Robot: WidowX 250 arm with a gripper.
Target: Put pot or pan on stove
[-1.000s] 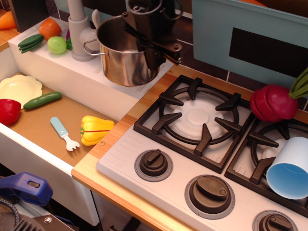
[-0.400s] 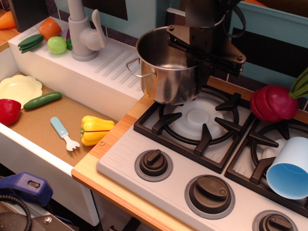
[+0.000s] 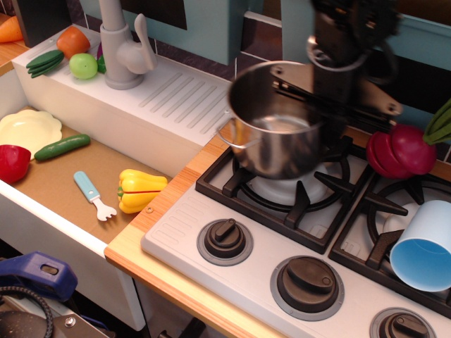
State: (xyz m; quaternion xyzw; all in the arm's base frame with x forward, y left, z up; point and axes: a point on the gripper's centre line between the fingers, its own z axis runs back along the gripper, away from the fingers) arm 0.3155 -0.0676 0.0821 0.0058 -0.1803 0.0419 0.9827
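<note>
1. Setting: toy kitchen. Wooden table (image 3: 180,193) edge carries a grey-white stove (image 3: 211,211); a recessed sink bay sits alongside it, tiled wall behind.
2. Nearest: three dark knobs (image 3: 225,238) along the stove front. A light blue cup (image 3: 424,245) lies tipped on the far-side burner, so that burner is occupied.
3. Sink bay: yellow pepper (image 3: 140,190), small blue-handled fork (image 3: 94,195), cucumber (image 3: 62,147), pale plate (image 3: 28,130). All well apart from the stove and out of the arm's way.
4. Middle: black grate (image 3: 299,193) of the burner nearest the sink is bare. The pot (image 3: 276,120) hangs above its rear part, seemingly clear of the grate, image blurred. Judgement: this is the chosen target because it is free.
5. Gripper (image 3: 331,105) reaches down from above at the pot's far rim; jaws appear clamped on that rim, one inside, one outside. A rim hold keeps the base unobstructed for setting down.
6. Far: a red radish-like toy (image 3: 399,150) lies just beside the pot's path; risk of a nudge. Faucet (image 3: 123,49) behind the sink.
</note>
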